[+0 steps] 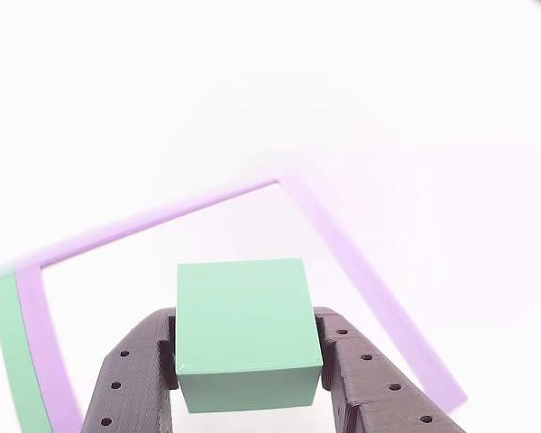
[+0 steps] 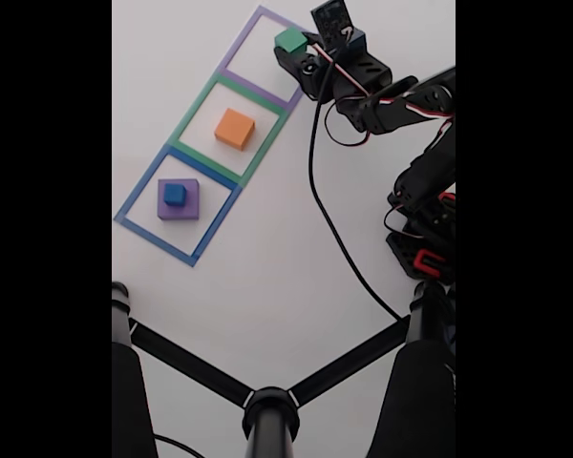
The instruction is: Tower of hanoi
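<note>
So the green cube (image 1: pixel 243 329) is pinched in the hand (image 1: pixel 245 361), one dark finger (image 1: pixel 131 379) seen pressed on each side of it in the other view. In the fixed view the green cube (image 2: pixel 288 40) is held at the 12 o'clock end of the row, over the purple outline (image 2: pixel 231 72), and whether it's resting on the counter (image 2: pixel 267 277) or hanging just above can't really be told from either shot.

The rest of the tower is laid out toward 7 o'clock from the hand (image 2: pixel 296 43): the orange block (image 2: pixel 234 128) is sat alone in the green outline (image 2: pixel 183 134), and further the same way the blue cube (image 2: pixel 176 195) is stacked on the purple block (image 2: pixel 178 212) inside the blue outline (image 2: pixel 134 229).

What the next move turns on, probably: the orange block is the near neighbour, straight down the row at 7 o'clock, and it's bigger than the green, so a legal drop could be made there. No long axis to be worried about, cube's square.
</note>
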